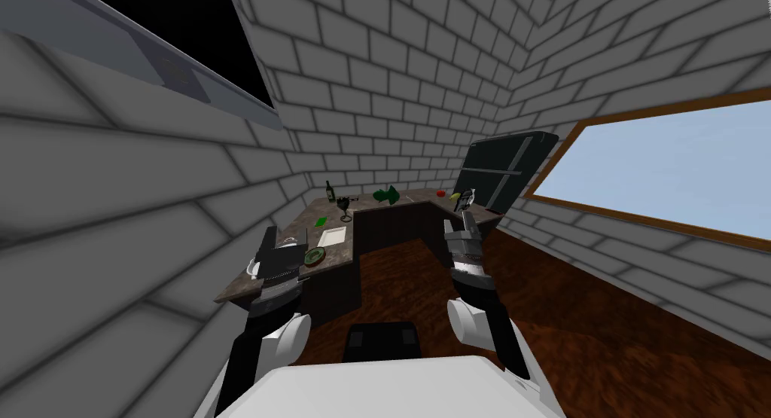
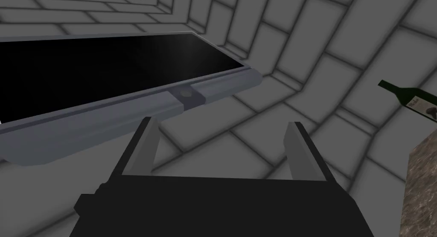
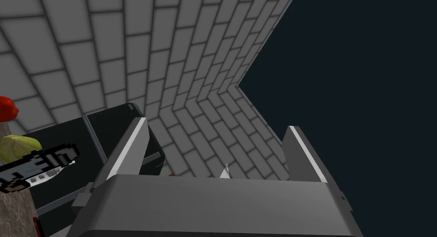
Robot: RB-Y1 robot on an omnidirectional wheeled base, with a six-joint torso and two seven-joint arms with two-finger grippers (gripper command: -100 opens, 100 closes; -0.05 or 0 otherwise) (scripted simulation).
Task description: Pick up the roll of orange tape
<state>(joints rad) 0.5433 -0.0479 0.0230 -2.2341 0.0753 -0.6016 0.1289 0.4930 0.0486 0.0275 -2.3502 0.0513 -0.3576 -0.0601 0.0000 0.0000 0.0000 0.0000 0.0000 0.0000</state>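
A U-shaped counter (image 1: 335, 249) with a mottled stone top stands ahead in the room's corner, carrying small items. A tiny orange speck (image 3: 171, 174) peeks over my right gripper's body, too small to name. My left gripper (image 1: 277, 239) hovers over the counter's near left end, open and holding nothing, and the left wrist view shows its fingers (image 2: 147, 147) spread before the brick wall. My right gripper (image 1: 461, 225) is raised over the floor just short of the counter's right arm. It is open and holds nothing (image 3: 215, 153).
On the counter sit a green bottle (image 1: 329, 190), a goblet (image 1: 344, 208), a green dish (image 1: 315, 255), a white sheet (image 1: 332, 236), a red item (image 1: 440, 193) and a black-and-white object (image 1: 464, 199). A dark fridge (image 1: 501, 169) stands right. A grey-framed black panel (image 2: 106, 72) hangs left.
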